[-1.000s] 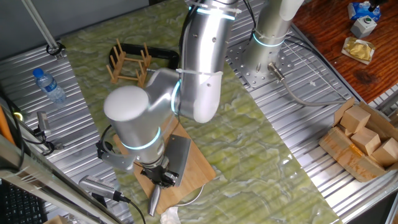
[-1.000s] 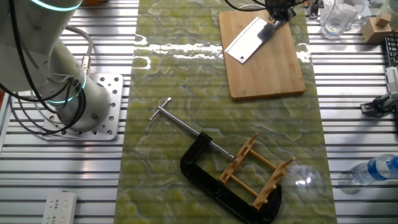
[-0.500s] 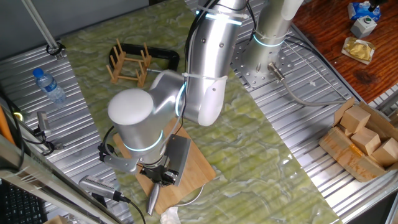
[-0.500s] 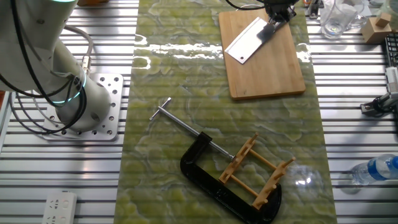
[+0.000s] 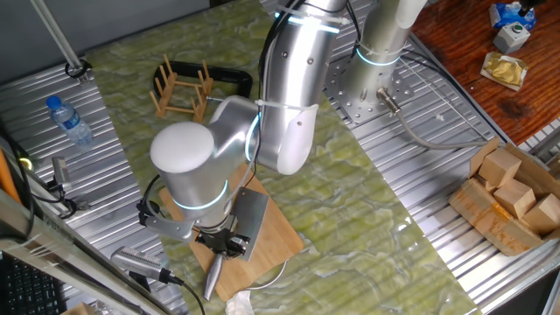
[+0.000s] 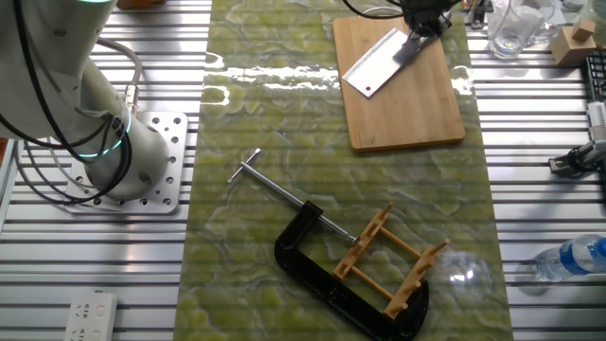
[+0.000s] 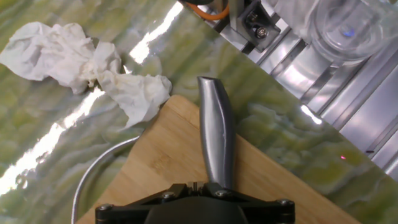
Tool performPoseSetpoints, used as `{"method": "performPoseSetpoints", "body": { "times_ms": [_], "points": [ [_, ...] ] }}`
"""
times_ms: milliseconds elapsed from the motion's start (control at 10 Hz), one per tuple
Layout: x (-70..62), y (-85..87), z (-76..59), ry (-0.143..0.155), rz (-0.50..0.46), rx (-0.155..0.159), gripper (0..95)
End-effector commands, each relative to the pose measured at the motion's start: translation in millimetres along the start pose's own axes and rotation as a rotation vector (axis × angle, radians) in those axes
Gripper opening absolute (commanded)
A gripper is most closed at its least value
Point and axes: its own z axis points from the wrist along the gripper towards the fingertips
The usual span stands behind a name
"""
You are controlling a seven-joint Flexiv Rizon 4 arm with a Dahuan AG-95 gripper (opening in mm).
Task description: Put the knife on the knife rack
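Note:
The knife (image 5: 249, 223), a grey cleaver with a slim silver handle (image 7: 216, 137), lies on the bamboo cutting board (image 5: 282, 243) at the table's near end. In the other fixed view its blade (image 6: 371, 66) points toward the mat's middle. My gripper (image 5: 223, 248) is low over the board and shut on the handle where it meets the blade. The handle's free end sticks out past the jaws in the hand view. The knife rack (image 5: 182, 90), a small wooden peg frame, stands far off at the other end of the mat (image 6: 388, 260), inside the black C-clamp (image 6: 322, 275).
Crumpled white tissue (image 7: 93, 65) lies just off the board's corner. A clear glass (image 6: 511, 28) stands on the metal slats beside the board. A water bottle (image 5: 68, 120) stands near the rack. A box of wooden blocks (image 5: 512, 197) sits at the right.
The handle's free end has swung a little to the left in the fixed view, and the blade has shifted slightly with the gripper. The arm's elbow moved a touch.

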Motion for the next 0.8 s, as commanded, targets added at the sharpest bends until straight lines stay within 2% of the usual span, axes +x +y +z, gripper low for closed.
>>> {"method": "performPoseSetpoints", "body": {
  "times_ms": [100, 300, 800],
  "points": [
    [2.5, -2.0, -2.4, 0.003, -0.011, -0.002, 0.0],
    [4.3, -3.7, -3.9, 0.0, -0.009, -0.006, 0.0],
    [-12.6, 1.5, -0.7, -0.011, 0.04, -0.009, 0.0]
  ]
}}
